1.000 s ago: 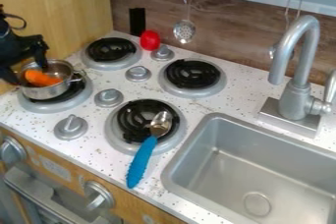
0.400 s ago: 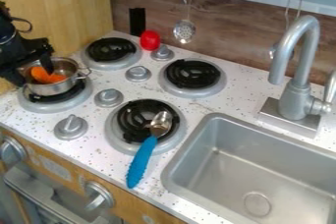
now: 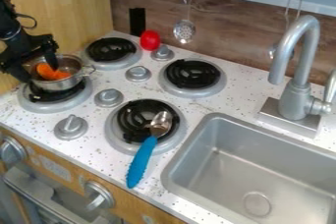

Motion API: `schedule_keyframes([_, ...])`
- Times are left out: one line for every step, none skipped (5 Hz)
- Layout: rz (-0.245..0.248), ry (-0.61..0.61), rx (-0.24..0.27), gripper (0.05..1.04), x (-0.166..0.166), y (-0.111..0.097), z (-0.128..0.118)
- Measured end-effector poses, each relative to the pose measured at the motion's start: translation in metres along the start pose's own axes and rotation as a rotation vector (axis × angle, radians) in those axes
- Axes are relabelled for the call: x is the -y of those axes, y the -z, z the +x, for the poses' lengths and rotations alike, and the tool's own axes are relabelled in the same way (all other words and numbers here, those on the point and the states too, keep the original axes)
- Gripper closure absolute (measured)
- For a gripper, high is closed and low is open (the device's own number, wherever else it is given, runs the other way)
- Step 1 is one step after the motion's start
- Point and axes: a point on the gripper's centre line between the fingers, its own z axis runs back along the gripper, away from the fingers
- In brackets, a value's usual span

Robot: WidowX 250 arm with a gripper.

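The pot (image 3: pixel 64 84), at the leftmost burner (image 3: pixel 41 106), was straddled at its left wall by the parted jaws of the black gripper (image 3: pixel 39 72), one beside the orange piece (image 3: pixel 51 73) inside, with its handle (image 3: pixel 88 72) pointed away rightward.

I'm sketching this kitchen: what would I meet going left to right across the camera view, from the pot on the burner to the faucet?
Steel pot, red object, hanging slotted utensil, faucet.
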Motion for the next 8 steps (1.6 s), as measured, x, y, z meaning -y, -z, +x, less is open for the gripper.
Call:
schedule_keyframes([-0.029, -0.012, -0.005, 0.085, 0.005, -0.010, -0.002])
schedule_keyframes([-0.050, -0.004, 0.024, 0.085, 0.015, -0.036, -0.005])
schedule_keyframes([-0.063, 0.005, 0.031, 0.085, 0.025, -0.037, -0.008])
schedule_keyframes([-0.052, 0.021, 0.025, 0.085, 0.034, -0.029, -0.007])
schedule_keyframes([-0.031, -0.002, 0.008, 0.085, 0.027, -0.009, 0.000])
schedule_keyframes([-0.010, 0.000, 0.014, 0.085, 0.021, -0.001, 0.013])
schedule_keyframes([0.011, -0.010, 0.001, 0.085, 0.014, 0.005, 0.016])
schedule_keyframes([0.039, -0.008, -0.006, 0.085, 0.008, 0.012, 0.018])
